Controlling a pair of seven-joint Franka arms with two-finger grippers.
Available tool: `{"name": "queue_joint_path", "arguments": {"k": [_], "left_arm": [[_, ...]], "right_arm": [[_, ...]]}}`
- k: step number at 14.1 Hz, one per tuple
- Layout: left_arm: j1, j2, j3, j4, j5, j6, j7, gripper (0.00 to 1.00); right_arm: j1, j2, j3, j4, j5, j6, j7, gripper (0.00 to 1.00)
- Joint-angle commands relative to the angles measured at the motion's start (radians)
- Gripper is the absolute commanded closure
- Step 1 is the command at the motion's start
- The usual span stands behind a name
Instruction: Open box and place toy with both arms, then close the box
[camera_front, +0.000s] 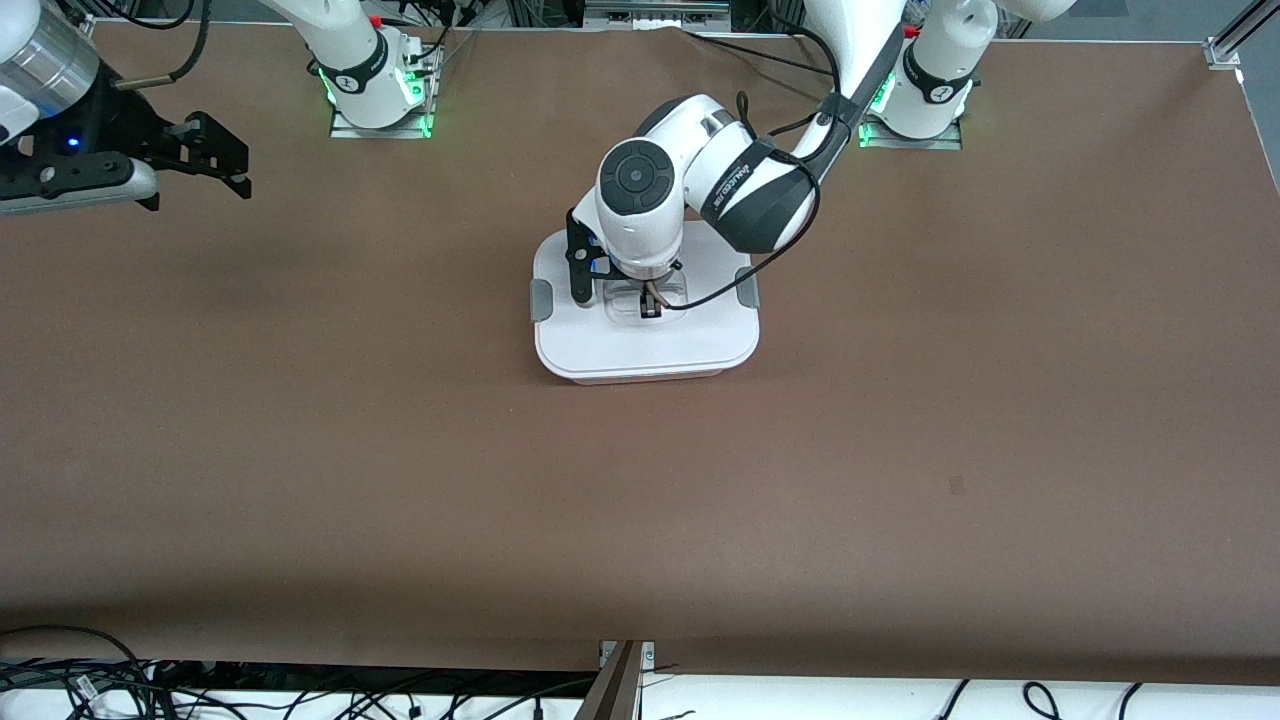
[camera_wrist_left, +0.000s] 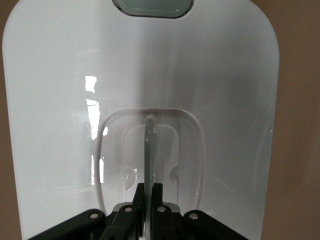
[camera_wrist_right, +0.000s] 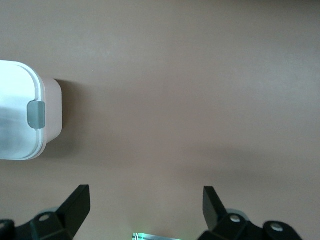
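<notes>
A broad, flat brown worktop (camera_front: 400, 450) with a matte surface fills nearly the whole front view. Along its edge nearest the front camera, tangled black cables (camera_front: 150, 690) lie on a white surface, and a small dark mark (camera_front: 956, 486) shows on the brown surface toward the left arm's end.

2 white jointed arms (camera_front: 690, 180), black cables, black pincer (camera_front: 215, 155)

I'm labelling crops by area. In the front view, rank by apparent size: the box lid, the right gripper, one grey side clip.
1. Box lid, partly covered by the left arm.
2. Right gripper, up in the air over the table's right-arm end, so closeness to the camera may enlarge it.
3. Grey side clip, clearly smallest.
</notes>
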Motion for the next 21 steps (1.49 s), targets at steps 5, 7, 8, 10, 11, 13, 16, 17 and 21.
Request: {"name": "queue_joint_path", "arguments": {"k": [5,7,8,10,11,13,16,17,21], "left_arm": [[-0.048,0.011,0.008,0.026,0.063,-0.012,-0.114,1.0],[-0.054,0.012,0.008,0.022,0.077,-0.011,-0.118,1.0],[-0.054,0.012,0.007,0.019,0.094,-0.012,-0.121,1.0],[-0.053,0.012,0.007,0.009,0.1,-0.015,-0.12,1.0],[-0.053,0.012,0.007,0.008,0.102,-0.015,-0.12,1.0],[-0.054,0.012,0.007,0.003,0.117,-0.012,-0.12,0.75],[-0.053,0.012,0.007,0.017,0.111,-0.018,-0.121,0.0],[-0.045,0.005,0.01,0.023,0.105,-0.021,-0.12,0.0],[-0.002,0.0,0.016,0.109,0.036,-0.105,-0.124,0.0]], "right_arm": [[-0.006,0.077,0.011,0.051,-0.051,-0.006,0.013,0.0],[-0.004,0.077,0.011,0.051,-0.043,-0.012,0.017,0.0],[-0.004,0.075,0.013,0.051,-0.042,-0.012,0.019,0.0],[-0.001,0.074,0.017,0.051,-0.04,-0.01,0.019,0.0],[-0.003,0.074,0.011,0.051,-0.038,-0.01,0.017,0.0],[-0.009,0.074,0.002,0.049,-0.016,-0.015,0.005,0.0],[-0.007,0.074,-0.002,0.049,-0.009,-0.044,0.005,0.0],[-0.007,0.074,-0.002,0.049,-0.009,-0.056,0.003,0.0],[-0.007,0.074,-0.004,0.049,-0.009,-0.065,0.002,0.0]]}}
